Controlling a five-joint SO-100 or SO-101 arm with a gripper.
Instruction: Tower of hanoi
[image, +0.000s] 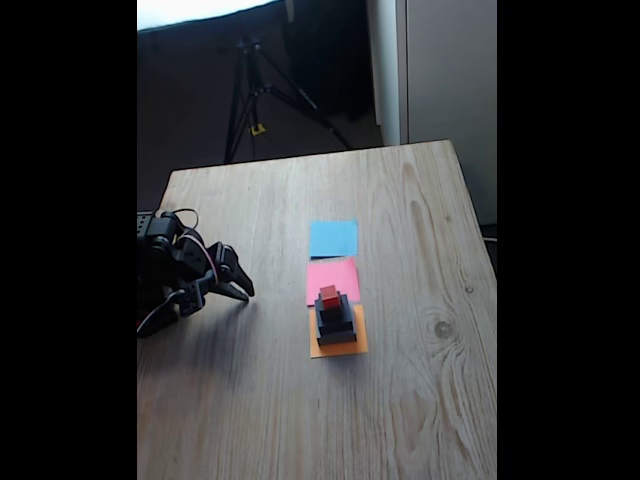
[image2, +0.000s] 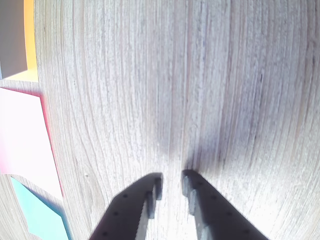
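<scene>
Black two-finger gripper (image2: 172, 180) bottom centre of wrist view, jaws slightly parted, empty, over bare wooden table (image2: 200, 75). Four-block stepped tower (image: 335, 318) on orange paper square (image: 358, 345), fixed-view centre.

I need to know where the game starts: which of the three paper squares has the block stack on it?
The orange paper square, nearest the camera in the fixed view, carries the block stack. The pink square and blue square lie bare.

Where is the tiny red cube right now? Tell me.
In the fixed view, the tiny red cube tops the stacked blocks on the orange paper square, just before the pink paper square, right of the end effector.
</scene>
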